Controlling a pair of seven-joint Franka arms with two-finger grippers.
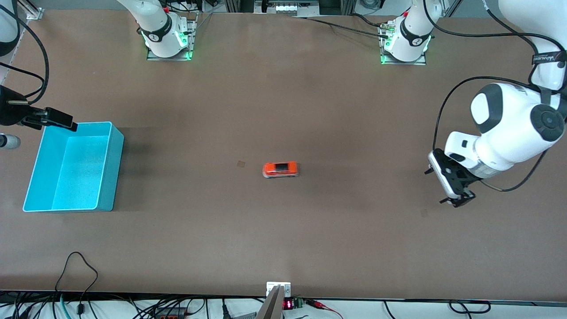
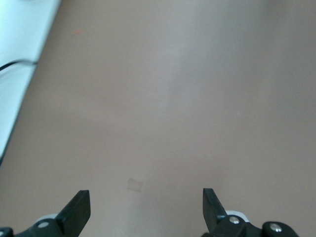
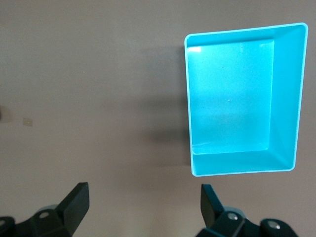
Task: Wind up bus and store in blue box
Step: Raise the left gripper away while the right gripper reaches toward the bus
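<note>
Jaws apart; boxy bus (image 1: 280, 169) alone.

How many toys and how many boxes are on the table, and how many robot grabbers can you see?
Small orange-red toy bus: 1
Light cyan-blue open plastic box: 1, with nothing in it
Robot grippers: 2, the left gripper and the right gripper, both open and up over the brown table
Total: 4
</note>
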